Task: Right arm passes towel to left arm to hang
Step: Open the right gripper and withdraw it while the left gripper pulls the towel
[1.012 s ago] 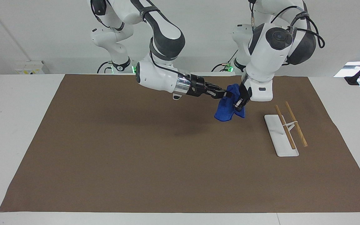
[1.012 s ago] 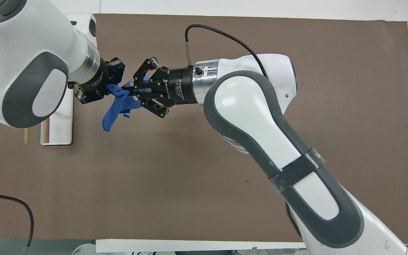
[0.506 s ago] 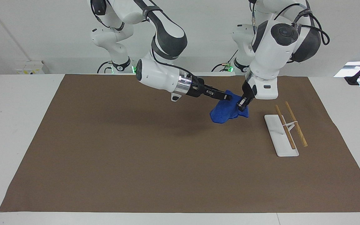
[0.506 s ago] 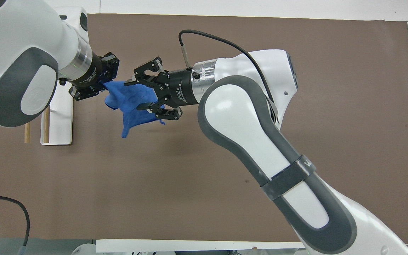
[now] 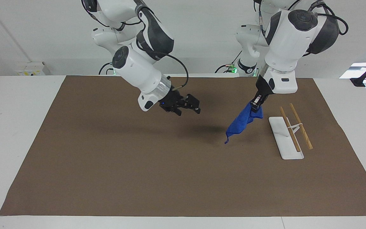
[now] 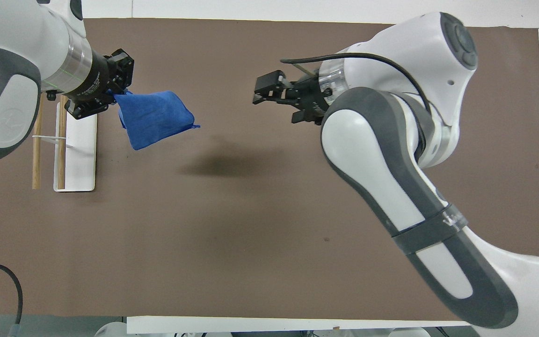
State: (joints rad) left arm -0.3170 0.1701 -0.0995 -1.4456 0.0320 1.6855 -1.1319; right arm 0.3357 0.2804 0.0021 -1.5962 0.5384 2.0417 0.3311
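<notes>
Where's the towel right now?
The towel hangs in the air from the shut left gripper, over the brown mat beside the white rack at the left arm's end of the table.

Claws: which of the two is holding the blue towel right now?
The left claw, beside the white rack: it is shut on the towel, which hangs from it. The right claw is open, empty, over bare mat.

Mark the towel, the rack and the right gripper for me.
towel [image 5: 240, 122]: facing view, middle of the hanging cloth.
rack [image 5: 278, 132]: facing view, bare white base.
right gripper [image 6: 261, 91]: overhead view, midway between its open fingertips.
</notes>
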